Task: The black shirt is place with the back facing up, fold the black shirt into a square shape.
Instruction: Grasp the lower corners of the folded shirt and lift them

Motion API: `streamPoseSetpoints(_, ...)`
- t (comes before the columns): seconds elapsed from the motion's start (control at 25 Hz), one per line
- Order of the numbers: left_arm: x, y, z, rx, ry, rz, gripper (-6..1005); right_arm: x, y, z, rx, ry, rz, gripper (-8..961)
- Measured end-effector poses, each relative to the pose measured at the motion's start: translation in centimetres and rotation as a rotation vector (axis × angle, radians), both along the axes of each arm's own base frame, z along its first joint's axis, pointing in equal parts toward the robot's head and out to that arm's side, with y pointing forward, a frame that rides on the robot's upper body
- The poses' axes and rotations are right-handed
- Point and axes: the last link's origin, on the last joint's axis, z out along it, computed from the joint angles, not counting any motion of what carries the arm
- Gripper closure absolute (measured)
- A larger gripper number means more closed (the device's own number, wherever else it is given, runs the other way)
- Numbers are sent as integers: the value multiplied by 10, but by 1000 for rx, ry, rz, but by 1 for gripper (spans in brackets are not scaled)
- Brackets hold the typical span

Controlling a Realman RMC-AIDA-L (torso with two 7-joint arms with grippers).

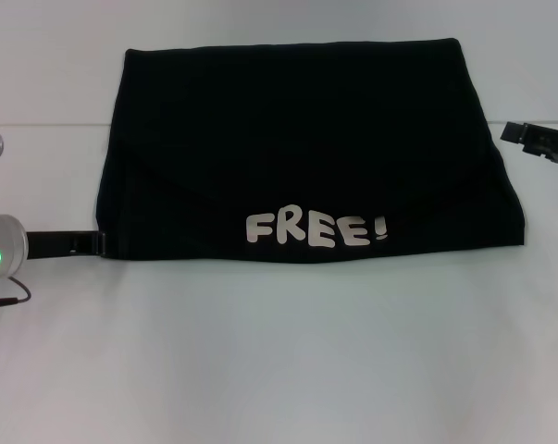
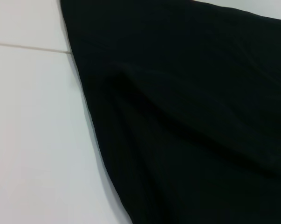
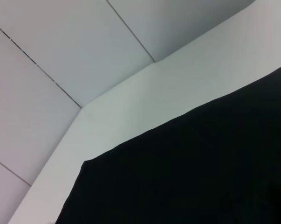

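Shirt: the black shirt (image 1: 306,148) lies folded on the white worktop (image 1: 279,351), a wide shape with a straight far edge and slanting sides; it sits in the middle to far part of the head view.
Writing: pale block letters "FREE!" (image 1: 316,228) show on the upper layer, close to the near edge, a little right of centre.
Folds: diagonal creases run across the left half; the left wrist view shows soft ridges in the cloth (image 2: 187,121) beside bare worktop (image 2: 33,140).
Left end effector: (image 1: 101,242) low at the shirt's near-left corner, its tip touching or under the cloth edge; whether the fingers are apart or together, I cannot tell.
Right end effector: (image 1: 514,131) just beside the shirt's right edge, above the worktop; its fingers' state cannot be told either.
Right wrist view: shirt edge (image 3: 191,177) against worktop, wall panels beyond.
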Motion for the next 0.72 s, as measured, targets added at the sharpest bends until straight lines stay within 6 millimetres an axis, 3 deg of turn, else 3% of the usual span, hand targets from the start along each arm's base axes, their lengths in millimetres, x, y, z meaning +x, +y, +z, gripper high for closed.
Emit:
streamPoseSetpoints(0.16,0,0,0,0,2,-4,609,5,-3,1,-13,-20,-7,345)
streamPoseSetpoints(0.28,2,1,0,-5,0,-9,843,12,-8,0,-48,-70,-11,349)
streamPoseSetpoints(0.44,4,3,1,-9,-1,-15,997,22,-13,3,-104,-139,-19,353)
streamPoseSetpoints(0.72,6,4,1,-11,-2,-21,998,34,-18,9,-153,-201,-78,362)
